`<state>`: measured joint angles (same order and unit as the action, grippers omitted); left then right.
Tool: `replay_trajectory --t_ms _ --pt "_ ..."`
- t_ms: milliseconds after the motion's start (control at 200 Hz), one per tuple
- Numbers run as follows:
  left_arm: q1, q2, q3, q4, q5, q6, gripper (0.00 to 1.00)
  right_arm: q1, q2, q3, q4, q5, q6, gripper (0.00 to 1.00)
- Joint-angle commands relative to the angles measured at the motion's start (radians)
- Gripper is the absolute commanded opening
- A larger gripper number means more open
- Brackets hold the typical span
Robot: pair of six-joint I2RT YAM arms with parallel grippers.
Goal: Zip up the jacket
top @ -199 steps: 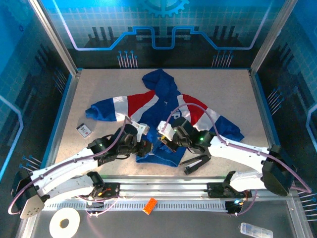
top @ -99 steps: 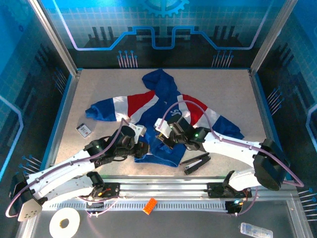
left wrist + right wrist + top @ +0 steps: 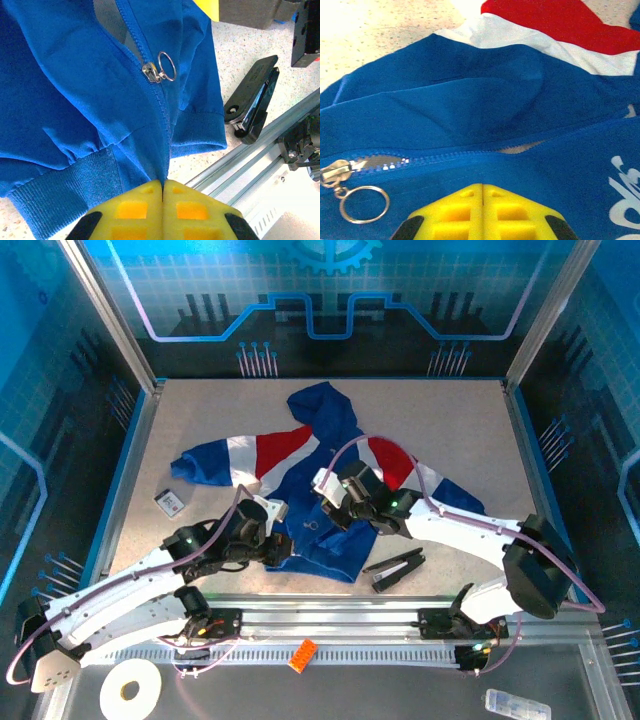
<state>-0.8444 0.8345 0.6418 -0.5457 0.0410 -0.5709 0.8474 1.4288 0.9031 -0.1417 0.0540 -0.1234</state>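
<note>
Left hand [image 3: 162, 184] clamped on jacket [image 3: 75, 100] hem; right hand [image 3: 482, 189] closed; arms extended inward.

Closed yellow fingers [image 3: 452, 216] hover over the jacket [image 3: 470, 100] just below its zipper [image 3: 470, 152]; the ringed slider [image 3: 335, 172] lies leftward.

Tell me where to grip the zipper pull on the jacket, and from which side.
Probably the metal ring on the slider. It lies flat on the blue jacket, so come from above, at the rim far from the slider, pinching across the wire.
</note>
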Motion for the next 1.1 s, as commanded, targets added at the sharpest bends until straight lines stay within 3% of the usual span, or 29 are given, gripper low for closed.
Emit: replay_trajectory --t_ms 0,110,180,275,485,745,981,1096 --pt "-0.007 -0.011 -0.014 -0.020 0.012 0.003 0.00 -0.009 -0.023 -0.017 0.077 -0.187 -0.075 0.00" --pt "-0.007 -0.004 -0.009 -0.017 0.013 0.025 0.00 -0.011 -0.060 -0.073 0.118 -0.295 -0.133 0.13" --pt "-0.007 0.004 0.002 -0.023 0.013 0.041 0.00 -0.013 -0.078 -0.085 0.117 -0.330 -0.154 0.35" --pt "-0.007 0.015 0.012 -0.028 0.014 0.061 0.00 -0.014 -0.077 -0.086 0.079 -0.377 -0.189 0.50" --pt "-0.007 0.025 0.030 -0.036 0.013 0.102 0.00 -0.010 -0.005 -0.052 0.004 -0.414 -0.247 0.66" --pt "-0.007 0.047 0.060 -0.069 0.008 0.129 0.00 -0.006 0.077 0.006 0.006 -0.406 -0.270 0.62" --pt "-0.007 0.054 0.069 -0.072 0.004 0.132 0.00 -0.001 0.090 0.007 0.026 -0.385 -0.282 0.36" --pt "-0.008 0.055 0.072 -0.077 0.001 0.135 0.00 0.002 0.077 -0.005 0.034 -0.366 -0.291 0.30"
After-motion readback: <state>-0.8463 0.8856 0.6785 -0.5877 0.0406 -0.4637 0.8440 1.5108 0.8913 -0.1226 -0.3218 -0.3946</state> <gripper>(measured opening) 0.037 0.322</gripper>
